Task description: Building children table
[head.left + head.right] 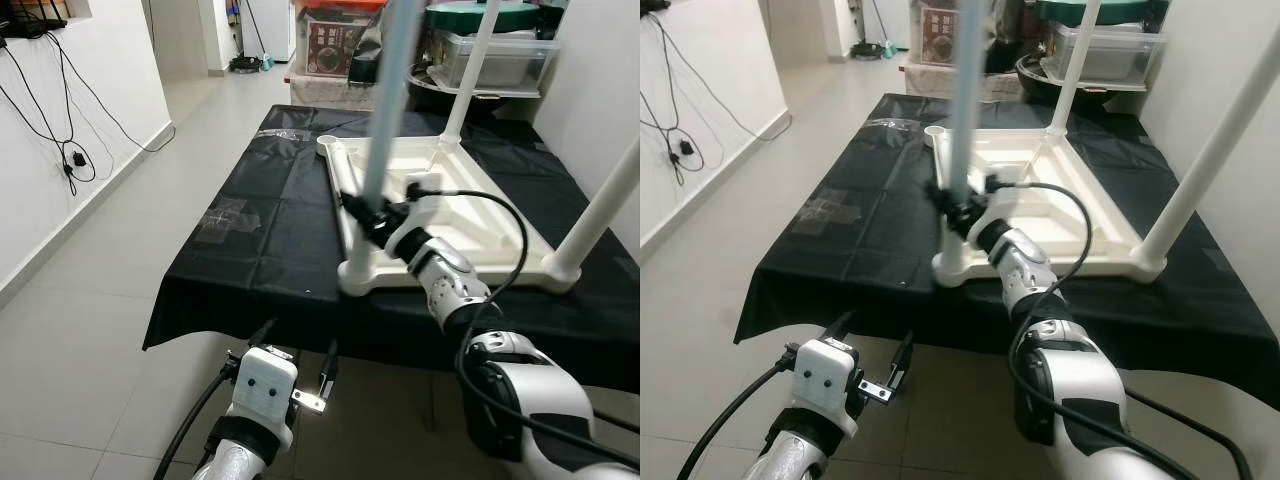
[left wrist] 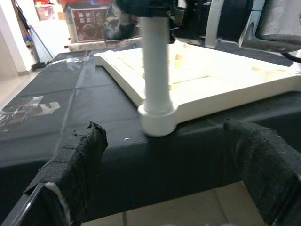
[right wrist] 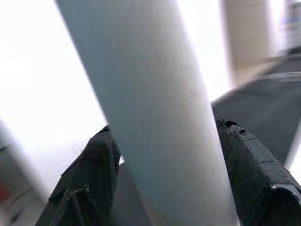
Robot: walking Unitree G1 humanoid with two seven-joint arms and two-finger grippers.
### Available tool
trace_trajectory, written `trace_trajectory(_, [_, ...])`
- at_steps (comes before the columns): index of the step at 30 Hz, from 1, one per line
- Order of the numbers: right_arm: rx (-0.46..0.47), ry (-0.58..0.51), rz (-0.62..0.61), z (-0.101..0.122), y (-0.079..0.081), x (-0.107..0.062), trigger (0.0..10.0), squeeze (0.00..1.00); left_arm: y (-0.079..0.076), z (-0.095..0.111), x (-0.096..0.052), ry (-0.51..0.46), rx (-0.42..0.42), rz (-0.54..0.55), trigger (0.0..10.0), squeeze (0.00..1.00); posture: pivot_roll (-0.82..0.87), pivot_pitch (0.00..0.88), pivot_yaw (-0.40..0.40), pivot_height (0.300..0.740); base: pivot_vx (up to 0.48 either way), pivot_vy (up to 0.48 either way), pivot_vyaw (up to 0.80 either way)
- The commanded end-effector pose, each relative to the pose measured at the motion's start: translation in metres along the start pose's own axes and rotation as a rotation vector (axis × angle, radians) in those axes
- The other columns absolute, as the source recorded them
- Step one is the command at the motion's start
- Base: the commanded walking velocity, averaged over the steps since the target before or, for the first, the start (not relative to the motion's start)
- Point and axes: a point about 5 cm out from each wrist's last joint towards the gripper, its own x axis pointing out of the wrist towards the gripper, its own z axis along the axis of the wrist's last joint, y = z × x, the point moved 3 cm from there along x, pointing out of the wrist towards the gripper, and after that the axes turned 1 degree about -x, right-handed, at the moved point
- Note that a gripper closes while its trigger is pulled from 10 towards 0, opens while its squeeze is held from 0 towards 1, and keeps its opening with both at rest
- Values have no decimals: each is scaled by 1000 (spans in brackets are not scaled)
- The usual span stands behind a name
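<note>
No legible text, brand, number or sign. The red box (image 1: 335, 40) behind the table carries print on its front — too small and blurred to read. The tape patch (image 1: 226, 218) on the black cloth shows no readable marking.
</note>
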Motion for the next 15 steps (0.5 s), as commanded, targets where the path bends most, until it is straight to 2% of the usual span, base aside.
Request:
trace_trajectory(1, [-24,108,217,-15,30,13,10000,0,-2,-4,0,15,-17,-8,10000,0,119,16,-40,740,0,0,0])
trace_trajectory(2, [-24,108,217,-15,30,13,10000,0,-2,-4,0,15,-17,-8,10000,0,119,16,-40,740,0,0,0])
trace_trajectory(3, [-42,151,284,-20,38,16,10000,0,-2,-4,0,15,-17,-6,10000,0,138,24,-47,740,0,0,0])
trace_trajectory(4, [-42,151,284,-20,38,16,10000,0,-2,-4,0,15,-17,-6,10000,0,138,24,-47,740,0,0,0])
trace_trajectory(6, [-84,198,365,-27,53,22,10000,0,-3,-3,0,15,-16,-4,10000,0,142,29,-51,740,0,0,0])
trace_trajectory(9, [-107,220,413,-30,61,25,10000,0,-3,-3,0,14,-17,-3,10000,0,142,34,-52,740,0,0,0])
trace_trajectory(10, [-128,219,379,-30,61,29,4902,0,-3,-3,0,14,-18,-3,10000,0,142,34,-52,740,0,0,0])
trace_trajectory(11, [-128,219,379,-30,61,29,4902,0,-3,-3,0,14,-18,-3,10000,0,142,34,-52,740,0,0,0])
trace_trajectory(12, [-144,213,343,-29,60,33,3373,0,-3,-3,0,15,-18,-2,10000,0,142,34,-52,740,0,0,0])
trace_trajectory(13, [-166,199,291,-28,57,35,0,0,-3,-2,0,15,-19,-2,10000,0,141,37,-52,740,0,0,0])
trace_trajectory(14, [-166,199,291,-28,57,35,0,0,-3,-2,0,15,-19,-2,10000,0,141,37,-52,740,0,0,0])
trace_trajectory(15, [-184,196,218,-28,52,37,0,0,-3,-3,-1,15,-20,-1,10000,0,141,37,-52,740,0,0,0])
